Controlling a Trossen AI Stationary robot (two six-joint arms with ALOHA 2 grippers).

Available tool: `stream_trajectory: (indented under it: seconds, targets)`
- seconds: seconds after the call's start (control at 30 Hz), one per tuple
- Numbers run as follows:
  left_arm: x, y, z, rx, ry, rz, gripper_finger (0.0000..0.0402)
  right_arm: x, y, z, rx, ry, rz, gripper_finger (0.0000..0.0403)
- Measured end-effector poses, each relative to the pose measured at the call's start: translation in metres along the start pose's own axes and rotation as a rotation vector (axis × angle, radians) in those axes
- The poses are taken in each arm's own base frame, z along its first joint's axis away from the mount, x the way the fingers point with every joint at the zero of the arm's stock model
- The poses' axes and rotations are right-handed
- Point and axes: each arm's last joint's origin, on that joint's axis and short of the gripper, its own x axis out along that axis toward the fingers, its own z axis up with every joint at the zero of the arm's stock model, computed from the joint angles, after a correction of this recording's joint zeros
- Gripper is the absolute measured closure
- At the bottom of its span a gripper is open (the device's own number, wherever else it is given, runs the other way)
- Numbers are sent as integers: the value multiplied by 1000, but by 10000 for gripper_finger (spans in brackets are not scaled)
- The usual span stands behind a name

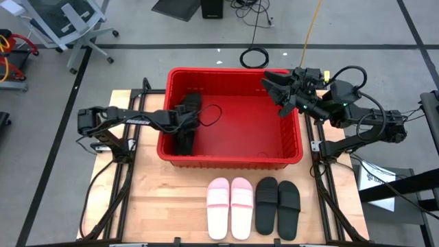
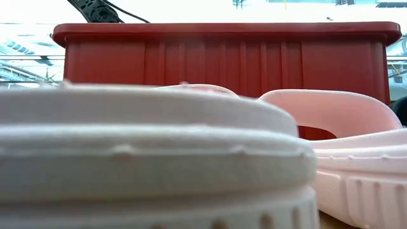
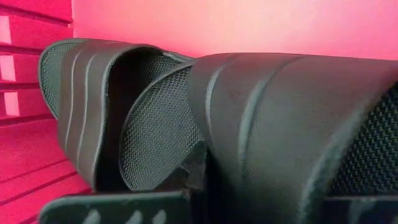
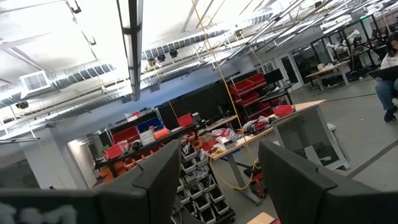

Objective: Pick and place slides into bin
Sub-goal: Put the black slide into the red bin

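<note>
The high view looks straight down on the whole counter [image 1: 171,206], with the bin [image 1: 230,161] at centre and the slides toward six o'clock. The low view sits at counter height, pressed close against a pale slide [image 2: 146,159], facing the bin's red wall [image 2: 222,60], which both views share. The left wrist view is down inside the bin, very near two black slides [image 3: 186,124]. The right wrist view points upward and outward, past its own hand [image 4: 217,180], into the room.

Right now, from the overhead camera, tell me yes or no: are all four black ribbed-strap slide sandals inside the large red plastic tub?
No: two black slide sandals lie on the wooden table beside the pink pair, outside the red tub.
</note>
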Motion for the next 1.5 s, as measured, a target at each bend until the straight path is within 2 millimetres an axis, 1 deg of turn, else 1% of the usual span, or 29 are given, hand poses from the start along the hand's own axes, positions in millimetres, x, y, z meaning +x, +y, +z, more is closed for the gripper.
stream_trajectory:
  seconds: [0.2,0.33,0.43,0.57,0.63,0.8,1.2,1.4,1.5]
  targets:
    - [-9,4,4,-46,-9,-15,283,0,0,0,15,0,0,197]
    - [-22,8,4,-89,-51,-33,243,0,0,0,24,0,0,197]
    - [-33,9,3,-112,-85,-41,222,0,0,0,37,0,0,197]
    - [-45,8,0,-93,-106,-38,205,0,0,0,36,0,0,197]
    - [-49,7,-2,-82,-101,-14,200,0,0,0,29,0,0,197]
    - [-49,6,-5,-77,-59,13,197,0,0,0,16,0,0,197]
    - [-50,1,-7,-101,-57,-125,197,0,0,0,15,0,0,197]
    - [-50,0,-7,-109,-61,-159,197,0,0,0,15,0,0,197]
    - [-55,1,-8,-124,-84,-176,197,0,0,0,15,0,0,197]
